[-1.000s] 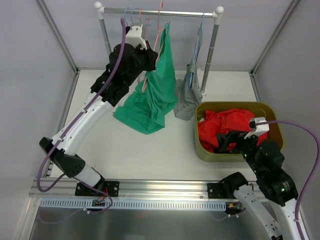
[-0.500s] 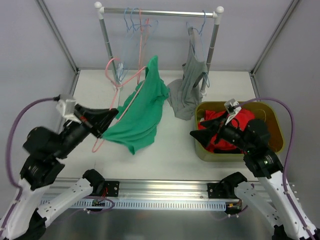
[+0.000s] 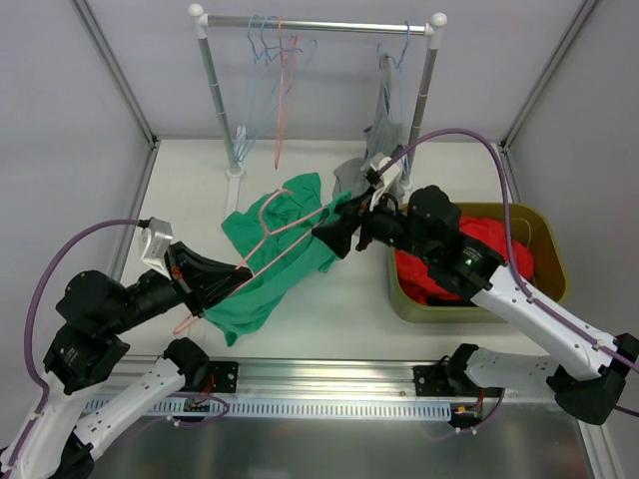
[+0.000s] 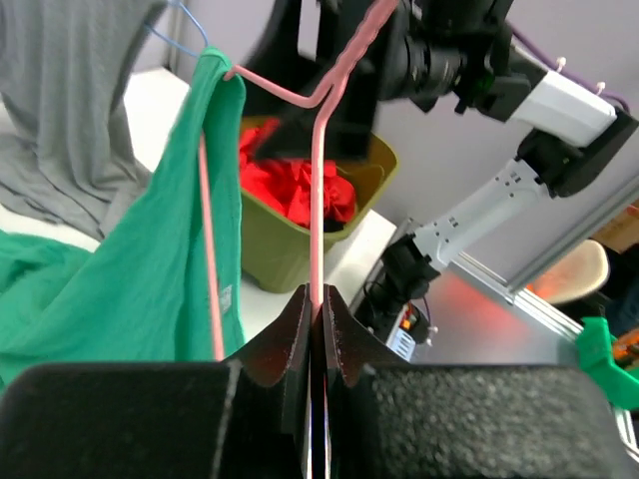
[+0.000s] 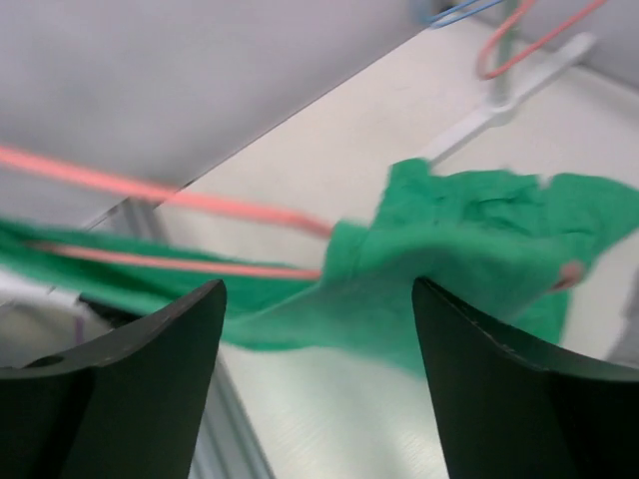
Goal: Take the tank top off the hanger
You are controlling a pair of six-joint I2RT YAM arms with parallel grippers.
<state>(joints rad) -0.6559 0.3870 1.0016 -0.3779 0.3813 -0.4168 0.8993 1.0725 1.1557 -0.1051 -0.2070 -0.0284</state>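
Since the load came off the rail within the last second, I record the following.

Rack (image 3: 319,24): it now carries only bare hangers (image 3: 262,45) and a grey garment (image 3: 384,125). The green item has gone from it.

Bin (image 3: 552,261): it holds red clothes (image 3: 469,239). My right arm has left it and reached across to mid-table.

Green tank top (image 3: 262,287): it has been brought forward over the table (image 3: 329,319) between my two arms, its lower part apparently resting on the surface. It is not yet off the pink hanger (image 3: 290,222).

Left gripper (image 4: 318,299): the jaws are pinched tight on the hanger's wire.

Right gripper (image 5: 318,289): the jaws stand apart, narrower than a second ago. The top's edge lies between them, not yet pinched, and the view is blurred.

Assessment: unhooking is done and separation is outstanding. The next move should be to close the right jaws on the cloth and draw it off while the left steadies the hanger. A strap may snag on the hanger's shoulder.
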